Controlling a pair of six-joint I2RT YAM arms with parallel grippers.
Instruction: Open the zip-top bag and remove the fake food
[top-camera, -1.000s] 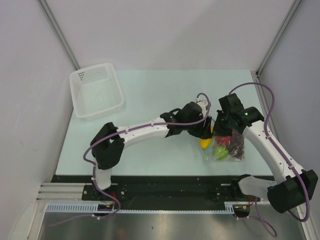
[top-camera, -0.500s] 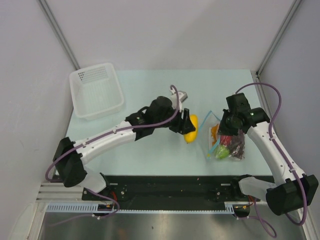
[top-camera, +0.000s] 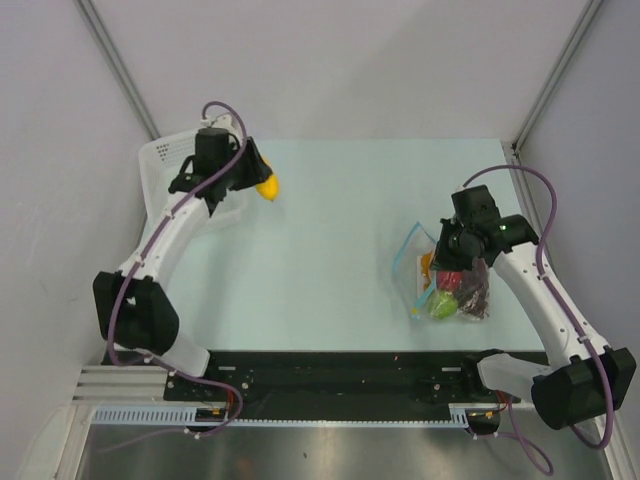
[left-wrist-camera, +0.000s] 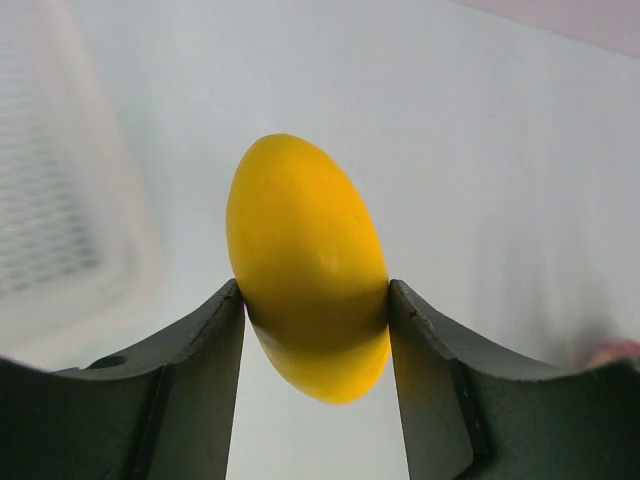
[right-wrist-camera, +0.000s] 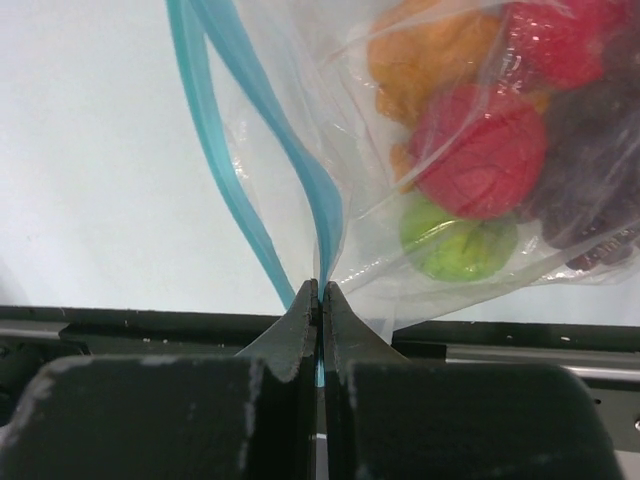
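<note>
left gripper (left-wrist-camera: 315, 295) clamps oval yellow plastic toy (top-camera: 267, 186) just right of upper-left white perforated basket (top-camera: 160, 158); right gripper (right-wrist-camera: 320, 300) pinches clear crinkly bag (right-wrist-camera: 330, 110).

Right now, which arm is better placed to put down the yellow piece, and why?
Left: the left gripper holds the yellow piece beside the basket; the right gripper pinches the zip-top bag.

There is one zip-top bag (right-wrist-camera: 290, 110). Five toy foods show inside it: two red round fruits (right-wrist-camera: 478, 150), one green round fruit (right-wrist-camera: 458, 240), one orange piece (right-wrist-camera: 425, 55) and one dark purple grape bunch (right-wrist-camera: 590, 150). One yellow piece (left-wrist-camera: 300, 220) is outside the bag, making six pieces of fake food. There is one white perforated basket (top-camera: 162, 162) and one table (top-camera: 330, 220). Two arms are in view, with two grippers: the left gripper (left-wrist-camera: 315, 295) and the right gripper (right-wrist-camera: 320, 295).
</note>
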